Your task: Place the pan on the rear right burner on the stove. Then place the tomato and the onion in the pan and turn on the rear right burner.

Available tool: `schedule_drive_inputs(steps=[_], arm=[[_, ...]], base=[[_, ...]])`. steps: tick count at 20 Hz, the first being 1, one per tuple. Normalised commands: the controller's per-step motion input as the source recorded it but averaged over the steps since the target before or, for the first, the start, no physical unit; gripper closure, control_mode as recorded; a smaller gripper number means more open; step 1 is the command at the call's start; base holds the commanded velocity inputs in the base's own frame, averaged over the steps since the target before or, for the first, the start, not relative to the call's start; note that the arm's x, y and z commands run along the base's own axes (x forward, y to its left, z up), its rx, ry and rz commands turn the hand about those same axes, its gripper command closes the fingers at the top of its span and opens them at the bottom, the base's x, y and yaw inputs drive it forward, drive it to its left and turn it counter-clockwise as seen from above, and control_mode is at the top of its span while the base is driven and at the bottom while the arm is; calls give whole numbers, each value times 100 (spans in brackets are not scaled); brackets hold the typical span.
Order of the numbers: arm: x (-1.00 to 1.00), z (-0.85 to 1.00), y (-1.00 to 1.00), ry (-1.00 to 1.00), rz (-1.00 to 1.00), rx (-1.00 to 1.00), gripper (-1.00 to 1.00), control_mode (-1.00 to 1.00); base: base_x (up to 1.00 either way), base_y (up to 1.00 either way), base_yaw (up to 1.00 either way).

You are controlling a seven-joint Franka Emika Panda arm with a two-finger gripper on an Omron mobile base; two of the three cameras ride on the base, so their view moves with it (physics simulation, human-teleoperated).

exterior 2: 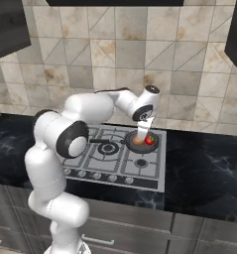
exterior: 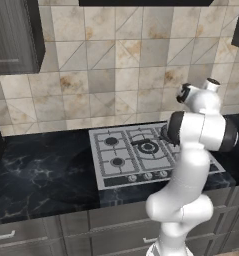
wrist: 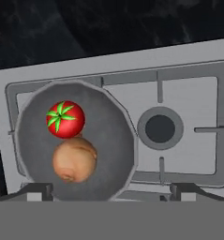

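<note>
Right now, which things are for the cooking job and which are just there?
For the job: pan, tomato, onion, stove, knobs, open gripper.

Just there: black counter, tiled wall, cabinets.

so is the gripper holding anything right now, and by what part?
Nothing is held. The gripper is open above the pan, and the tomato and onion lie loose inside it.

Even soft rendered light, faint shadows, no glare, low resolution, slightly blurry
</note>
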Motion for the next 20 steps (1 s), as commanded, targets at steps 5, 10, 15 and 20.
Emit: schedule_drive_inputs(steps=[5, 10, 15, 20], arm=[[-63, 27, 40, -14, 7, -13, -100, -100], [-43, 60, 46, 0, 11, -7, -100, -100], [-85, 48, 22, 2, 14, -3, -100, -100], [-95, 45, 13, 3, 13, -2, -100, -100]], base=[[0, 0, 0], [0, 0, 0], [0, 0, 0], [0, 0, 0]])
